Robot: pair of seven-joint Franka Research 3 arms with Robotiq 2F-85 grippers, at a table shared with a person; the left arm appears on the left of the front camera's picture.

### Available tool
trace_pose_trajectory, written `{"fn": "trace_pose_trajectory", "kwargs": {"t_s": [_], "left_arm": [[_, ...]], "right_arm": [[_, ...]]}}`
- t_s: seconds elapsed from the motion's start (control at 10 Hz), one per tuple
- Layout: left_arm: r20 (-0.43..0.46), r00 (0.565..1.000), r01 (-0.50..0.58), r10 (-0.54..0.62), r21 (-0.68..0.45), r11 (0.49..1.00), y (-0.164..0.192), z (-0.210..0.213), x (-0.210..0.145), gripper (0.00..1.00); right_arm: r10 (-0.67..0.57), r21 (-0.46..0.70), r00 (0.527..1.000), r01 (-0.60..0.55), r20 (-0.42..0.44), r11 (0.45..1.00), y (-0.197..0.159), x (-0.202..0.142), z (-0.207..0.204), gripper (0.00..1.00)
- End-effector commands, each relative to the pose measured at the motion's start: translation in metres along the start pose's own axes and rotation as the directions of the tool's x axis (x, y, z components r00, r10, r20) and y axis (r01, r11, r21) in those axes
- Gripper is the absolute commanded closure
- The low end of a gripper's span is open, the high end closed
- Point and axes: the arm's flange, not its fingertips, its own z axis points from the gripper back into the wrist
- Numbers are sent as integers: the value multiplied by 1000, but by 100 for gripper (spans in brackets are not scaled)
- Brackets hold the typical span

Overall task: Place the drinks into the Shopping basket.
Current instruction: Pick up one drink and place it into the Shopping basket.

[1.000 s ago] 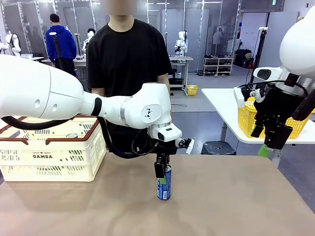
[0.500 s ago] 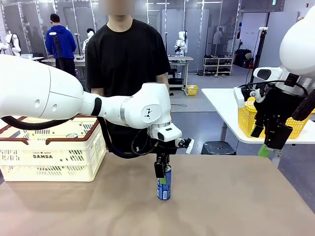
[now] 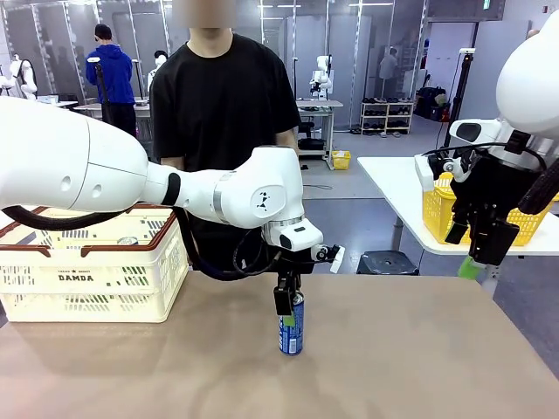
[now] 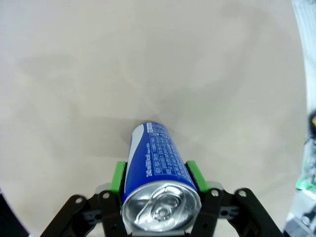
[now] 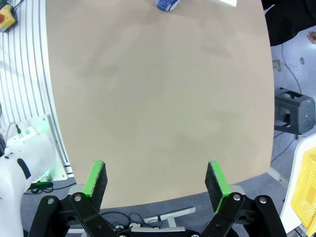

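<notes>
A blue drink can [image 3: 291, 329] with white lettering stands upright on the tan table [image 3: 393, 367] near its middle. My left gripper [image 3: 286, 301] comes down on it from above, its fingers shut on the can's upper part. The left wrist view looks down on the can [image 4: 155, 168] and its silver top, with the green pads [image 4: 117, 176] pressed on both sides. The cream Shopping basket [image 3: 96, 275] with a brown-red rim stands at the table's left; a can top [image 3: 127, 241] shows inside. My right gripper [image 5: 156, 183] hangs open high off the table's right edge, its black body [image 3: 486, 229] showing in the front view.
A person in a black shirt [image 3: 225, 96] stands at the far edge behind the basket and the can. A yellow mesh basket [image 3: 445, 214] sits on a white table at the right. The tan table's right half lies bare.
</notes>
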Motion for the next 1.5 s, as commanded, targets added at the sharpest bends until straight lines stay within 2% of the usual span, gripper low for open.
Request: {"fn": "trace_pose_trajectory", "kwargs": {"t_s": [0.0, 0.1, 0.5, 0.8, 1.0, 1.1, 1.4], "left_arm": [[-5, 1000, 14, -13, 76, 997, -13, 27, -7, 42], [7, 1000, 28, -29, 91, 995, -21, 46, -17, 42], [-78, 995, 65, -56, 126, 990, -51, 146, -60, 42], [-47, 999, 13, -4, 195, 981, -79, 208, -115, 42], [-84, 994, -49, 71, 242, 969, -90, 232, -153, 42], [-64, 997, -36, 53, 248, 968, -93, 240, -171, 42], [-43, 991, -111, 129, 293, 950, -105, 252, -226, 42]], "right_arm": [[5, 2, 1000, -5, -13, 1000, -1, 0, 2, 0], [5, 2, 1000, -5, -13, 1000, -1, 0, 2, 0], [5, 2, 1000, -5, -13, 1000, -1, 0, 2, 0], [5, 2, 1000, -5, -13, 1000, -1, 0, 2, 0], [5, 2, 1000, -5, -13, 1000, -1, 0, 2, 0], [5, 2, 1000, -5, -13, 1000, -1, 0, 2, 0], [5, 2, 1000, -5, -13, 1000, -1, 0, 2, 0]]}}
